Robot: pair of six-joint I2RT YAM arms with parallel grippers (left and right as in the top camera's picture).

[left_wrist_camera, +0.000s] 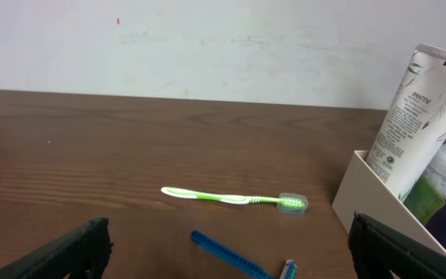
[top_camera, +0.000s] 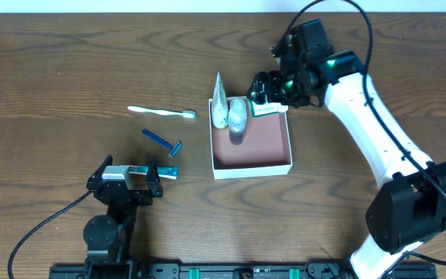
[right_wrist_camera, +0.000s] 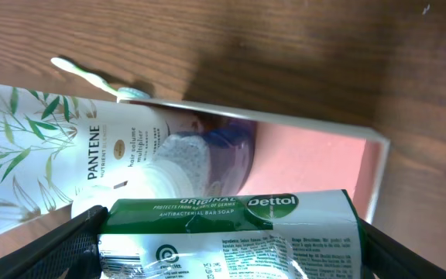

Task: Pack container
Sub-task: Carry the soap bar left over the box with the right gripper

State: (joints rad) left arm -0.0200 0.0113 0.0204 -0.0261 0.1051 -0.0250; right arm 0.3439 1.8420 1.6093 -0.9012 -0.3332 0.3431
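The Dettol soap bar [right_wrist_camera: 231,232] is gripped across its width by the right gripper [top_camera: 272,98] above the far corner of the container [top_camera: 265,147], which is set mid-table with a Pantene tube [top_camera: 219,105] and a small bottle [top_camera: 238,116] inside. Lowering and release are called for next. The left gripper [top_camera: 157,177] is spread wide and empty, near the razor [top_camera: 161,141].

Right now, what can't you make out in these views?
Right wrist: the Dettol soap hides the container floor beneath it; contact unclear.
Left wrist: the razor head is cut off by the bottom edge.
Overhead: teal item near the razor is too small to identify.
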